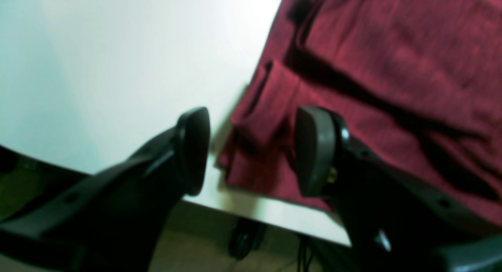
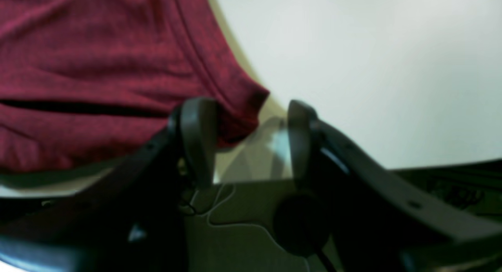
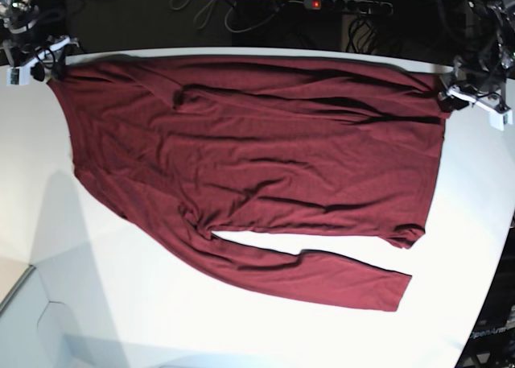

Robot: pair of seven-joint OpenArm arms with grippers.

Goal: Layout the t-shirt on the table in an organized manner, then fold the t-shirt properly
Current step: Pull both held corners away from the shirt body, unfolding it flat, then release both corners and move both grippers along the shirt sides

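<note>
- Maroon knit: the t-shirt [image 3: 257, 150] is lying spread across the white table [image 3: 121, 320], body mostly flat, one long sleeve [image 3: 322, 275] trailing along the near side.
- Layout is looking nearly done; creases are remaining across the middle, and the far sleeve is already folded in.
- At the far edge, the left gripper [image 1: 251, 150] is sitting with jaws apart over a shirt corner, gripping nothing.
- The right gripper [image 2: 243, 140] is likewise standing open beside its corner.
- Beyond the table, a power strip [image 3: 348, 5] and cables are lying clear.
</note>
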